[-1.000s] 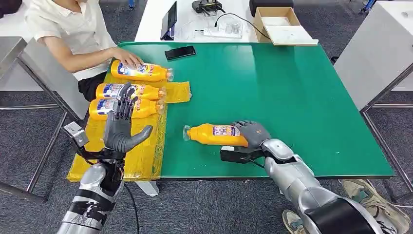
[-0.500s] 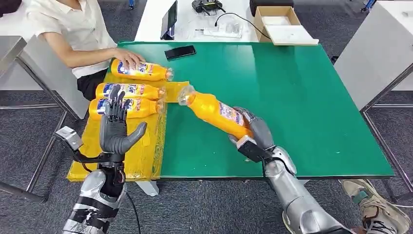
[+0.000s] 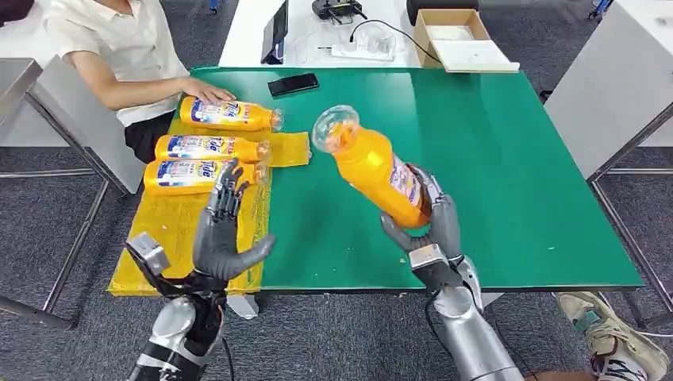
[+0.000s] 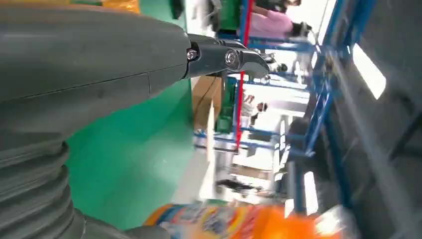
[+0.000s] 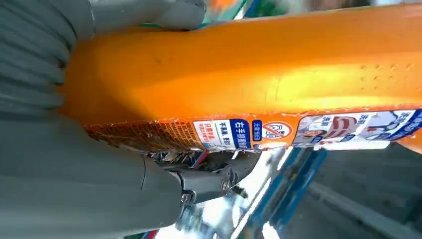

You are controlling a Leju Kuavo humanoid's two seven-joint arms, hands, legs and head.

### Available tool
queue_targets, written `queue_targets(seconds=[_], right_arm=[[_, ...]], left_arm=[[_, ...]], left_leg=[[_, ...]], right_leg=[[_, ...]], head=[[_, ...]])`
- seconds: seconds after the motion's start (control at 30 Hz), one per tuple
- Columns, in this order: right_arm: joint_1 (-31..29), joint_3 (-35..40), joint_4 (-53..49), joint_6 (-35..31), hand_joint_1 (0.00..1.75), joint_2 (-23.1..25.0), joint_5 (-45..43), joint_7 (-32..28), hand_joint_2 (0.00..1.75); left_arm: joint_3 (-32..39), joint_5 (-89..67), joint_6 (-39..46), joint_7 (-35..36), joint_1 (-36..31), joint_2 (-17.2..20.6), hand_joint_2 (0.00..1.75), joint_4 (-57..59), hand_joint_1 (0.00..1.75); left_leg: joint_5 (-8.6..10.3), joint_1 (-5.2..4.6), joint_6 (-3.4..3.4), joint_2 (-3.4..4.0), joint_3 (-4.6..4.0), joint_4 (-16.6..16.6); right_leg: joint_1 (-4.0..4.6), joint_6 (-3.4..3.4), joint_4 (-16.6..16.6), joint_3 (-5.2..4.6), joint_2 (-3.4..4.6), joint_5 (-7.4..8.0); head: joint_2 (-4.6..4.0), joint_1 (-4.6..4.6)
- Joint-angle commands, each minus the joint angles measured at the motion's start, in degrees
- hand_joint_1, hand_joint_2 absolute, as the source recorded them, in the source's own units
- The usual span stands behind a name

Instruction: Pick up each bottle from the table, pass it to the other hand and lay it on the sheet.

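My right hand grips an orange bottle by its lower end and holds it raised above the green table, clear cap tilted up toward me. The right wrist view has the bottle pressed across my palm, label showing. My left hand stands open, fingers apart and pointing up, over the yellow sheet near the table's front left corner, a short way left of the held bottle. Three more orange bottles lie side by side on the sheet's far part. The left wrist view catches the held bottle, blurred.
A person in a white shirt sits at the far left, one hand resting on the farthest bottle. A black phone lies near the table's far edge. Behind it stands a white table with a cardboard box and cables.
My right hand has lifted the bottle off the table and tipped it upright, cap toward the camera. My left hand has shifted right, toward the bottle, still empty.
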Motion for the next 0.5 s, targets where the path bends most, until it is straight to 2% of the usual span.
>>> queue_targets(seconds=[0.03, 0.27, 0.4, 0.5], right_arm=[[0.84, 11.52, -0.66, 4.25, 1.75, 4.56, -0.63, -1.79, 1.75], [0.65, 11.69, -0.61, 4.82, 1.75, 3.92, -0.84, -1.79, 1.75], [-0.28, 16.12, 3.87, 5.76, 1.75, 5.21, 1.04, -1.79, 1.75], [-0.85, 20.16, 6.93, 3.23, 1.75, 5.22, 2.08, -1.79, 1.75]], left_arm=[[-11.49, -8.88, 2.76, -0.27, 0.61, -0.03, 1.75, 1.22, 0.00], [-10.84, -7.93, 2.39, 0.18, 0.34, 0.01, 1.75, 1.12, 0.00], [-10.34, -4.10, 0.96, 0.15, 0.03, -1.03, 1.75, 0.00, 0.00], [-9.80, -0.84, 0.42, 0.47, 0.23, -1.37, 1.75, -1.40, 0.00]], left_leg=[[-0.11, 0.05, -0.11, 0.22, 0.21, 0.01], [-0.07, 0.07, -0.12, 0.08, 0.25, 0.00], [-0.10, 0.08, -0.11, 0.18, 0.30, -0.02], [-0.10, 0.09, -0.11, 0.21, 0.27, -0.02]], right_leg=[[0.07, -0.12, 0.01, 0.15, 0.14, -0.05], [0.08, -0.13, -0.01, 0.20, -0.01, -0.08], [0.09, -0.12, -0.03, 0.25, 0.07, -0.07], [0.10, -0.11, -0.04, 0.22, 0.12, -0.05]], head=[[-0.02, 0.00], [0.00, 0.00], [0.00, 0.00], [0.00, 0.00]])
